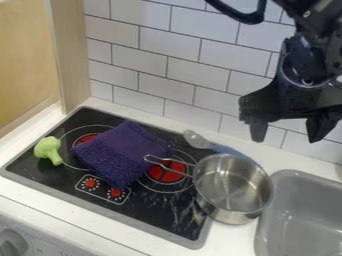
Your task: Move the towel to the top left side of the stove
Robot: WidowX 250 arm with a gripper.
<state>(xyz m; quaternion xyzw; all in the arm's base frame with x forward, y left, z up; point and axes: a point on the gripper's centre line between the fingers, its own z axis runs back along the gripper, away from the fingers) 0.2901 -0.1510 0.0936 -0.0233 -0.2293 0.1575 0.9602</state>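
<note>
The black gripper [286, 136] hangs at the upper right, above the counter behind the pot and sink, its two fingers spread apart and nothing between them. A folded dark purple towel [124, 152] lies on the middle of the black stove [160, 215], well to the left of the gripper and below it. It covers part of the stove between the left and right burners, and its upper right edge is close to the pot's handle.
A metal pot [232, 187] stands over the stove's right edge, its handle pointing left. Behind it lies a spoon [198, 140] with a blue handle. Green toy broccoli [48, 150] is at the stove's left. A grey sink [300, 215] is at the right; a tiled wall [160, 65] stands behind.
</note>
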